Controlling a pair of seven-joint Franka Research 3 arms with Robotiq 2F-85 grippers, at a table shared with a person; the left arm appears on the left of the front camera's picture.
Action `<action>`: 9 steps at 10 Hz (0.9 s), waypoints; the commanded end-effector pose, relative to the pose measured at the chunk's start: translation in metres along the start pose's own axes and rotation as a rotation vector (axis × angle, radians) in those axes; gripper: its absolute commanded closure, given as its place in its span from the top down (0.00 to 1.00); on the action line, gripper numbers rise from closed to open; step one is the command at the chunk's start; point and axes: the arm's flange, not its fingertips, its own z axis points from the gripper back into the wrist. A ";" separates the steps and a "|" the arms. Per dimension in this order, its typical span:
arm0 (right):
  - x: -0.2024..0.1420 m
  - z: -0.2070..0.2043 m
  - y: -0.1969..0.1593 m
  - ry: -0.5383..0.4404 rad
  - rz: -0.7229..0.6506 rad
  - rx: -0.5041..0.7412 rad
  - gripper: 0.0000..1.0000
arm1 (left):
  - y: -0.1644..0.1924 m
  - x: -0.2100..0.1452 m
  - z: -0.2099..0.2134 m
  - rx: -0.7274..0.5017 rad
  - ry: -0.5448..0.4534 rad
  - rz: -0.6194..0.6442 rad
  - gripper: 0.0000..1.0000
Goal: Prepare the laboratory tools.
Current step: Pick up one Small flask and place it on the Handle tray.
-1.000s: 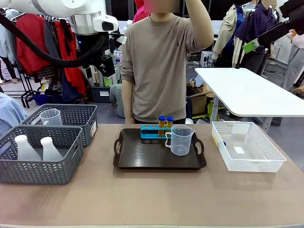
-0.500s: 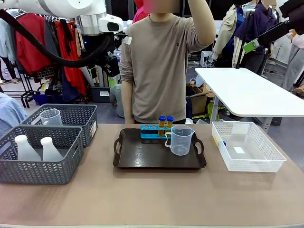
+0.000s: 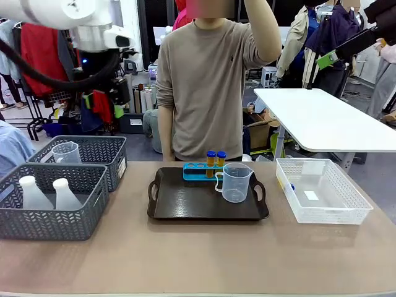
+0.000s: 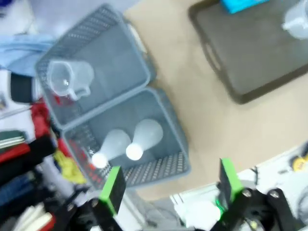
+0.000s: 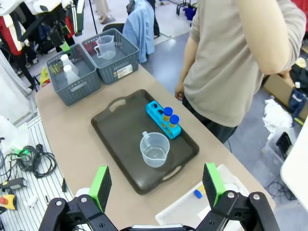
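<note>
1. Scanning the desk [image 3: 198, 260]: a dark tray [image 3: 185, 213] sits at centre, two grey baskets at the robot's left end, and a white basket [image 3: 322, 213] at the right end. A person stands at the far side with one arm raised.
2. Left arm [image 3: 74, 12] is held high over the left end of the desk, wrist aimed downward. Left pincer [image 4: 171, 185] has its jaws spread wide with nothing between the pads.
3. Right pincer [image 5: 156, 184] hangs high near the desk's right end, looking down on the tray. Its jaws are wide apart and empty.
4. Near grey basket [image 3: 55, 226] holds two conical flasks [image 3: 65, 193], upright and side by side. Far grey basket [image 3: 99, 148] holds a spare beaker [image 3: 66, 151].
5. Key relation: the flasks lie well below the left pincer, slightly toward one pad in the wrist view. Their long axis is vertical, necks pointing up at the pincer. The left arm is clearly the nearer one. Likely next is a move left and toward the front while lowering to the flasks.
6. Measuring beaker [image 3: 235, 182] stands on the tray, just in front of the blue rack [image 3: 197, 171].
7. Amber tubes [image 3: 216, 158], two with blue caps, stand upright at the rack's right end.
</note>
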 end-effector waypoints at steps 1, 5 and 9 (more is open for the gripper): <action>0.000 0.000 0.000 -0.014 0.003 0.010 1.00 | 0.014 -0.028 -0.025 0.055 0.000 0.162 1.00; 0.000 0.000 0.000 -0.014 0.003 0.010 1.00 | 0.057 -0.058 -0.108 0.052 0.109 0.400 1.00; 0.000 0.000 0.000 -0.014 0.003 0.010 1.00 | 0.080 -0.072 -0.169 -0.049 0.209 0.596 1.00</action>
